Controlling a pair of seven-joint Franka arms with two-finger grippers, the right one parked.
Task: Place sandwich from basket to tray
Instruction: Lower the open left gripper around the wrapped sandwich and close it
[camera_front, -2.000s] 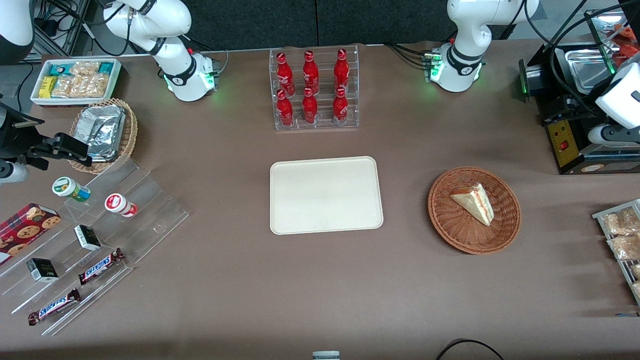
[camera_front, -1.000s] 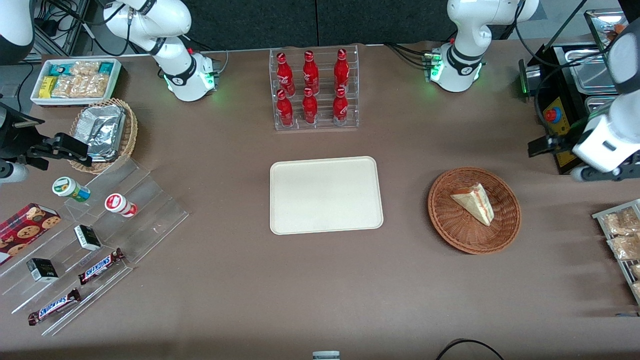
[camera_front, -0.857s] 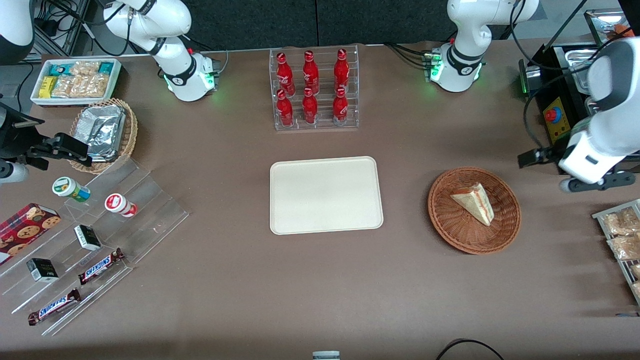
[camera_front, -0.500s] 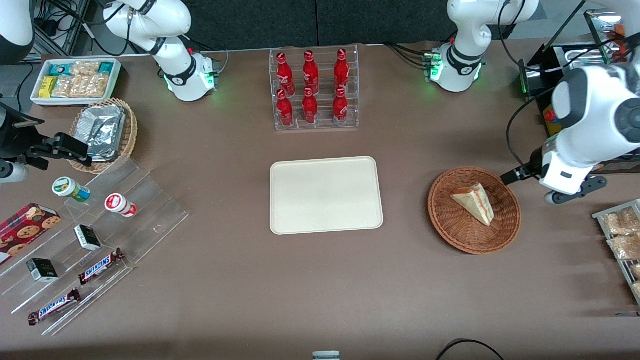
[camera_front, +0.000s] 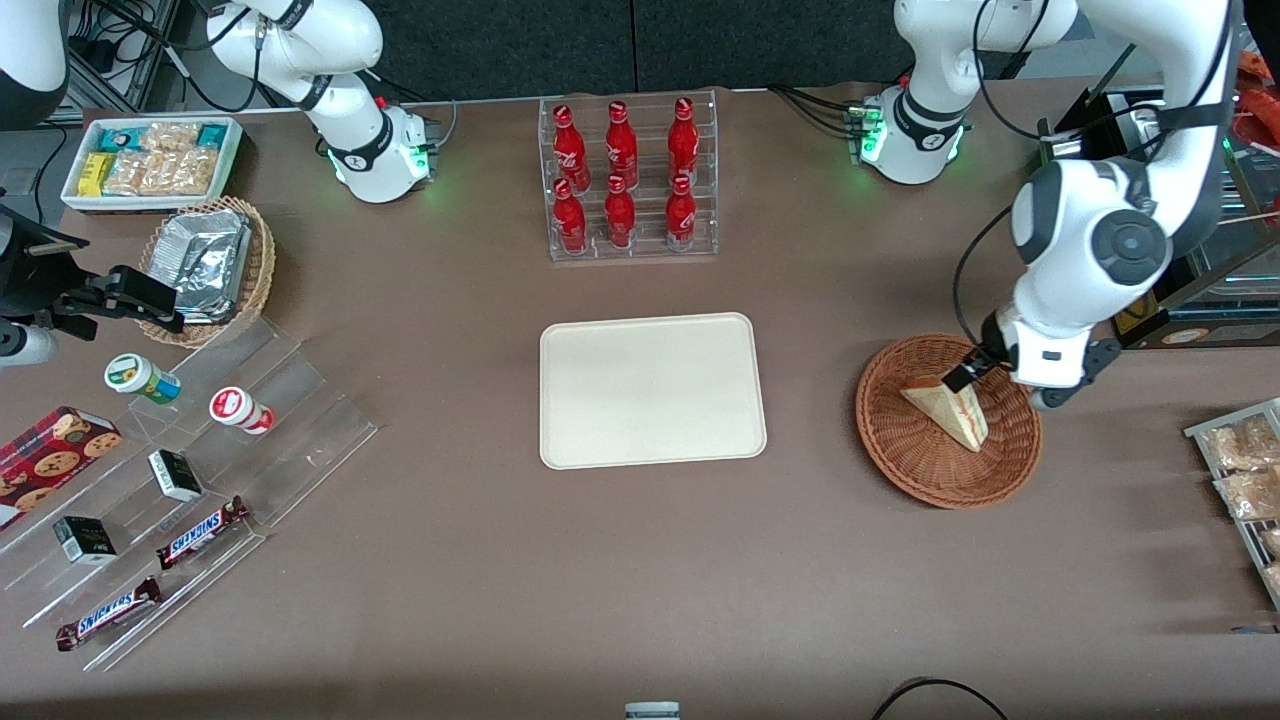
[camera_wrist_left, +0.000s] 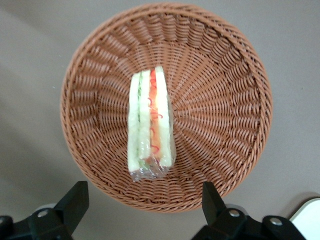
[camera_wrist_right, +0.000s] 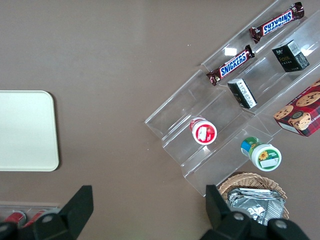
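The sandwich (camera_front: 950, 410), a pale wedge with a red and green filling stripe, lies in the round reddish-brown wicker basket (camera_front: 900, 470). My left gripper (camera_front: 1035, 385) hangs above the basket's rim, at the side toward the working arm's end of the table. In the left wrist view the gripper (camera_wrist_left: 144, 202) is open and empty, its black fingers (camera_wrist_left: 75, 200) spread wide over the basket rim (camera_wrist_left: 225, 100), and the wrapped sandwich (camera_wrist_left: 149, 125) lies ahead of them. The cream tray (camera_front: 650, 390) lies empty at mid-table; its corner shows in the left wrist view (camera_wrist_left: 311, 216).
A clear rack of red bottles (camera_front: 630, 180) stands farther from the camera than the tray. A black machine (camera_front: 1150, 290) sits beside the basket toward the working arm's end. A rack of snack packets (camera_front: 1240, 480) lies nearer the camera there. An acrylic stand (camera_front: 200, 470) holds snacks at the parked arm's end.
My left arm has swung in from the table's working-arm end, past the black machine, and its gripper now hangs over the basket's rim. The sandwich, basket and tray have not moved.
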